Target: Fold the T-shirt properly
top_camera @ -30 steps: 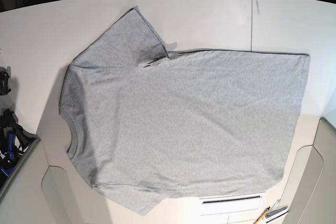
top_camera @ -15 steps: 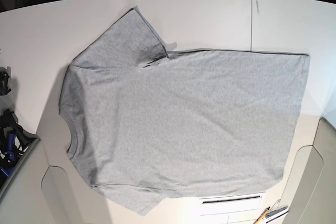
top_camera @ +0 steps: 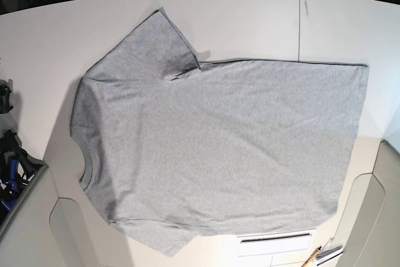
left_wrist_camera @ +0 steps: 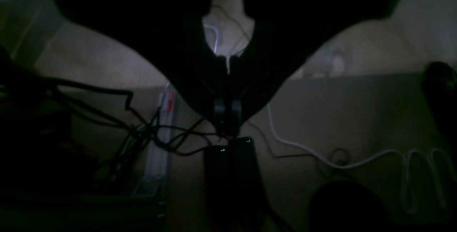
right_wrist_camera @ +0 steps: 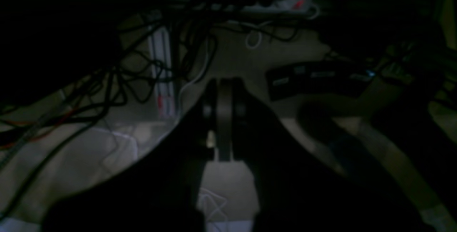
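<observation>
Grey T-shirt (top_camera: 219, 148) unmoved (flat), arms gone past the table's far edge

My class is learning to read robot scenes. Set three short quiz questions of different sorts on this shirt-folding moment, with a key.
1. True or false: the T-shirt lies spread flat on the white table.
2. Multiple choice: in the base view, the shirt's neck points toward
A. the left edge
B. the right edge
C. the top edge
3. Fill in: in their own wrist views, the left gripper and the right gripper are both ____ and hold nothing.

Key: 1 true; 2 A; 3 shut.
</observation>
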Controlling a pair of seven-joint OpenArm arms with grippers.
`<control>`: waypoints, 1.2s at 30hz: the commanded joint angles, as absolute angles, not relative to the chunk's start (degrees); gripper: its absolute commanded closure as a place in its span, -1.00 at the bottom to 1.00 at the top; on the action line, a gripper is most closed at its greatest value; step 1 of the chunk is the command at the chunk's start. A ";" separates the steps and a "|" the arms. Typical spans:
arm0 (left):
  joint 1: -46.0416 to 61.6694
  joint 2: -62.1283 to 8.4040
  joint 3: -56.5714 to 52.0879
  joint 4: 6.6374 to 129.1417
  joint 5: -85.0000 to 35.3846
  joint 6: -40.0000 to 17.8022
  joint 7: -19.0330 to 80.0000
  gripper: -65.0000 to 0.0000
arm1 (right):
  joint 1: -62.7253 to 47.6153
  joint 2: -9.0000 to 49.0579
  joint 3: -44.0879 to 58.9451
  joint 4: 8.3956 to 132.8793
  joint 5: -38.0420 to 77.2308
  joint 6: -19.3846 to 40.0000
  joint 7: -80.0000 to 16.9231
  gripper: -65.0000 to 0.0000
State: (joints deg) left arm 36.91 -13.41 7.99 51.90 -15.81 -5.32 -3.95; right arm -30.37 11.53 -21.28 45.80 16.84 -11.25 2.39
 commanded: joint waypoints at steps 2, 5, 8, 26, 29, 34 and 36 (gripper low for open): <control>41.15 -14.24 7.68 56.90 -15.75 -5.63 -3.66 1.00 | -34.65 13.39 -21.32 50.41 16.71 -11.70 2.79 1.00; 45.89 -15.20 7.68 63.96 -16.64 -7.73 -1.23 1.00 | -39.70 15.59 -21.32 57.65 16.71 -14.24 2.79 1.00; 50.26 -16.53 7.68 71.46 -19.77 -13.41 3.49 1.00 | -45.15 17.98 -21.02 66.52 16.67 -16.19 2.79 1.00; 61.84 -19.27 -15.40 102.96 -38.87 -40.00 20.88 1.00 | -64.31 23.51 -0.62 114.96 17.82 -16.12 2.55 1.00; 60.93 -20.16 -21.76 103.07 -42.28 -40.00 21.32 1.00 | -63.48 23.46 3.92 117.54 23.22 -15.55 2.52 1.00; 59.83 -23.09 -28.47 103.07 -46.41 -40.00 22.35 1.00 | -58.98 20.25 12.38 117.95 36.21 -9.15 0.97 1.00; 59.83 -23.20 -30.24 103.07 -48.18 -40.00 22.59 1.00 | -56.07 17.02 16.16 117.91 43.11 -4.62 -1.98 1.00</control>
